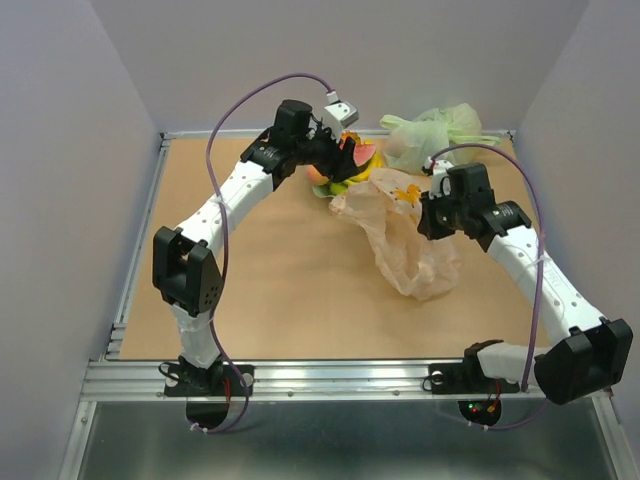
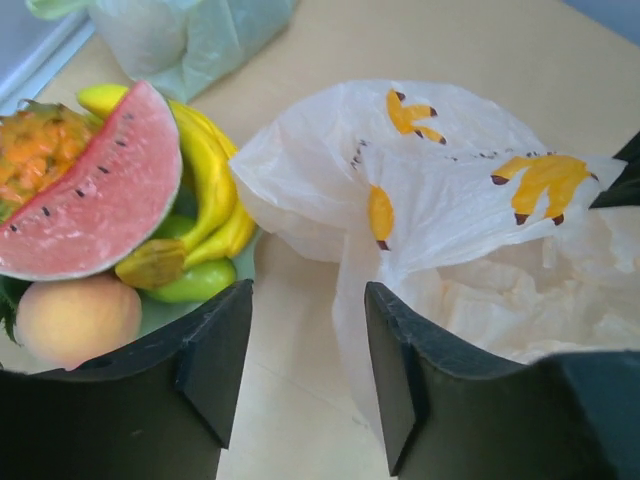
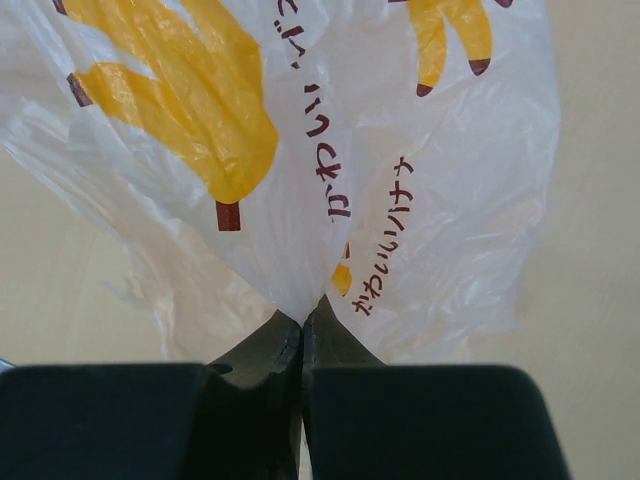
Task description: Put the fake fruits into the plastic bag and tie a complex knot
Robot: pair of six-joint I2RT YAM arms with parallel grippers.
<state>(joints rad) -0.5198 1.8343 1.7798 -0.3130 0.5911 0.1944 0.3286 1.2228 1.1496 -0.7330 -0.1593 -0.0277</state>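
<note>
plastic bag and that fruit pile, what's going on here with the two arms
The right hand is shut on a fold of the plastic bag, pinching the thin film. The left hand is open and empty, hovering close to the fake fruits, which sit piled together beside the bag. No fruit shows inside the bag yet, and it is not tied.

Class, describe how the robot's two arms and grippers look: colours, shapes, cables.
The left arm and right arm have white links joined by bulky black joint housings. A thin purple cable runs along each. A small grey camera box sits at the left wrist. The left gripper and right gripper have matte black, wedge-shaped fingers.
</note>
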